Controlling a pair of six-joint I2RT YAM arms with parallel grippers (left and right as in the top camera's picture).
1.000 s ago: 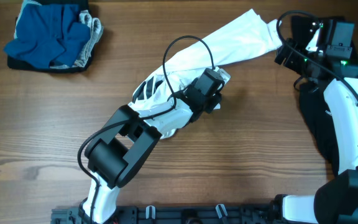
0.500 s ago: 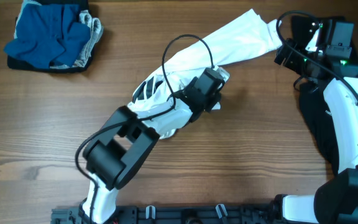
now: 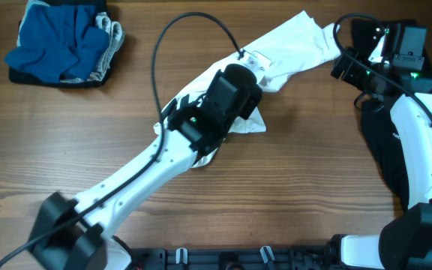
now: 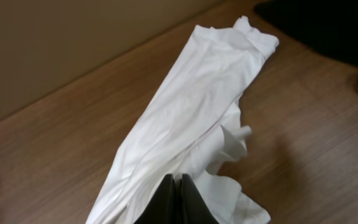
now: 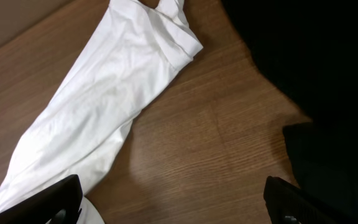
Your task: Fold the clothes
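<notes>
The white T-shirt (image 3: 291,45) lies bunched into a long band on the wooden table (image 3: 298,195). Its long axis runs on a diagonal from a crumpled mass near the table's middle up to a hemmed end at the far right, which points toward the right arm (image 3: 418,142). The left arm (image 3: 148,169) reaches in from the near-left edge and lies across the lower half of the band, hiding most of it from above. Only a scrap of black striped print shows beside the arm (too little to read the pattern). In the left wrist view the left gripper (image 4: 180,186) has its two fingers pressed flat together with white fabric pinched at their tips, and the cloth runs away from them toward the hemmed end. The fingers themselves show at the frame's lower edge. The right gripper (image 5: 176,205) stands spread wide with nothing between its fingers, only bare wood under them, just beside the shirt's hemmed end. A black garment (image 3: 377,142) lies at the right edge, largely covered by the right arm, and its outline is hard to make out. A pile of blue and grey clothes (image 3: 58,45) sits at the far-left corner, well apart, its top cut off by the frame.
</notes>
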